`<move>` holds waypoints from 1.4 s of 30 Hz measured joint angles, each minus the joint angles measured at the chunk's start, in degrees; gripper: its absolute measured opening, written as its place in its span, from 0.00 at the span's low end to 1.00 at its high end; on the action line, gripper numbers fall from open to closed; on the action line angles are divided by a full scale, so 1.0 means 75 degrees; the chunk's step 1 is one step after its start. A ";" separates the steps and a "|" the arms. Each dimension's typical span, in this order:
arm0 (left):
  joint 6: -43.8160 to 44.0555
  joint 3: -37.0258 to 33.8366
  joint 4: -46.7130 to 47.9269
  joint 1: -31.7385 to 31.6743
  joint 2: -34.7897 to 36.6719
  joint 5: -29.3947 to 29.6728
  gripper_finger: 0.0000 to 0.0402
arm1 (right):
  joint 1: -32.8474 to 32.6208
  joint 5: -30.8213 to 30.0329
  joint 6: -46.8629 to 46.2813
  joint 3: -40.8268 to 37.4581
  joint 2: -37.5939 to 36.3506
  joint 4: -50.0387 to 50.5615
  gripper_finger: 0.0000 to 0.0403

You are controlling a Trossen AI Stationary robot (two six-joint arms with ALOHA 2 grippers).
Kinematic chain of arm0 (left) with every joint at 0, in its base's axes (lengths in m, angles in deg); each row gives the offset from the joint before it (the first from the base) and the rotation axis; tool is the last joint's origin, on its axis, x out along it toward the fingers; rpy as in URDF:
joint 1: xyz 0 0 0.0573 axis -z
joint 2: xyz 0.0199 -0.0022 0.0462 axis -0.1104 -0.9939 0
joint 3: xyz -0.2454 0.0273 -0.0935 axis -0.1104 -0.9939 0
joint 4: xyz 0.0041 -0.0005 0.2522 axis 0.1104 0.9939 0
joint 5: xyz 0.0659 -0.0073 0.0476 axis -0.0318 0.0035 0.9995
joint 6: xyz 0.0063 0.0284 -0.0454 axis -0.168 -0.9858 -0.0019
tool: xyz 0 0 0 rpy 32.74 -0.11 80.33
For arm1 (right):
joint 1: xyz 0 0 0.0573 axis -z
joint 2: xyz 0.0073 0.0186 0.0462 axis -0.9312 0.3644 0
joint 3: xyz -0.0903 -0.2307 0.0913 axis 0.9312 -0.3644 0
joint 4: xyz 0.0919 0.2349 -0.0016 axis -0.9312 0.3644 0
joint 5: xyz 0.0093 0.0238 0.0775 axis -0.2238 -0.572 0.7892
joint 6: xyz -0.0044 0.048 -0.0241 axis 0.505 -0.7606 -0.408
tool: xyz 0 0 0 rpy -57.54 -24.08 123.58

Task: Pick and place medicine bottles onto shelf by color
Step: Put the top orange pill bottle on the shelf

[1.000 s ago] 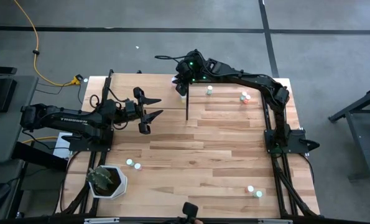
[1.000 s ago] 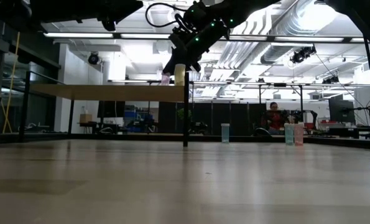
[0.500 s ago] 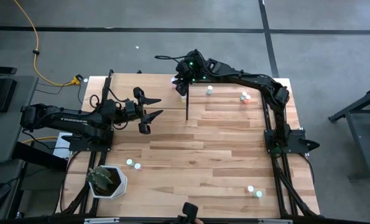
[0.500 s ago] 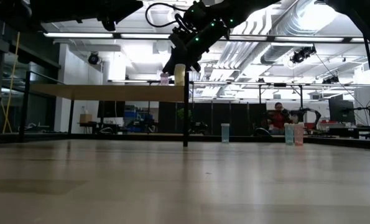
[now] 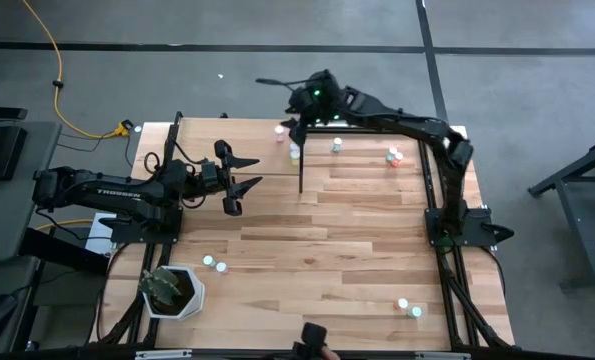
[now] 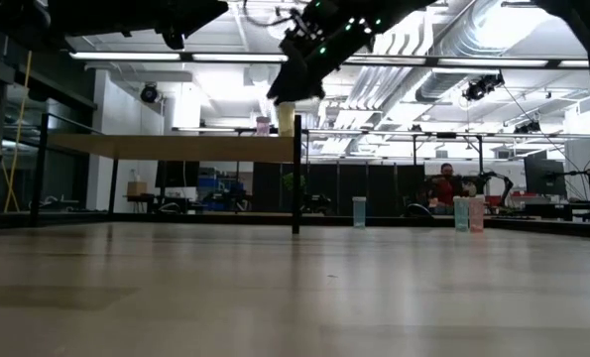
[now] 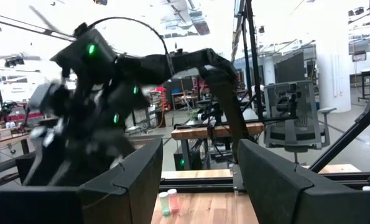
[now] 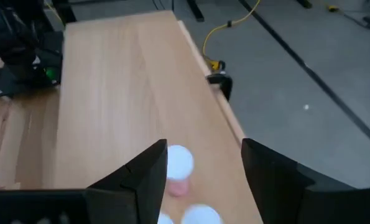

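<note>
My right pincer (image 5: 295, 108) hung open and empty above the flat light-wood shelf (image 5: 232, 140), over three small white-capped bottles (image 5: 294, 152).

Both tools, left (image 5: 239, 178) and right (image 5: 299, 127), gape empty.

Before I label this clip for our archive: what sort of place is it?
Probably a robotics lab or workshop: exposed ceiling ducts, another wooden workbench with a grey office chair, and a seated person behind.
</note>
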 joint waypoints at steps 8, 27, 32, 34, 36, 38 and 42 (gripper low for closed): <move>0.0000 0.0000 0.0052 0.0000 0.0000 0.0000 0.50 | 0.0069 0.0023 0.0721 -0.0934 -0.1823 0.1357 0.49; 0.0064 0.0000 0.0050 0.0000 0.0000 0.0002 0.50 | 0.0453 -0.3525 -0.2162 -0.8863 -0.7935 -0.0675 0.49; 0.0066 0.0000 0.0049 0.0000 0.0000 0.0001 0.50 | 0.1095 -0.4065 -0.2772 -0.8705 -0.7421 0.0372 0.49; 0.0067 0.0000 0.0050 0.0000 -0.0003 0.0001 0.50 | 0.1421 -0.3969 -0.2785 -0.8705 -0.7079 0.0569 0.49; 0.0065 0.0000 0.0049 0.0002 -0.0003 0.0000 0.50 | 0.1737 -0.3795 -0.2811 -0.8705 -0.6709 0.0689 0.49; 0.0064 0.0000 0.0052 0.0001 -0.0003 0.0000 0.50 | 0.2016 -0.3598 -0.2850 -0.8705 -0.6354 0.0687 0.49; 0.0064 0.0000 0.0049 0.0000 -0.0003 0.0000 0.50 | 0.2395 -0.3309 -0.2744 -0.8705 -0.5849 0.0688 0.49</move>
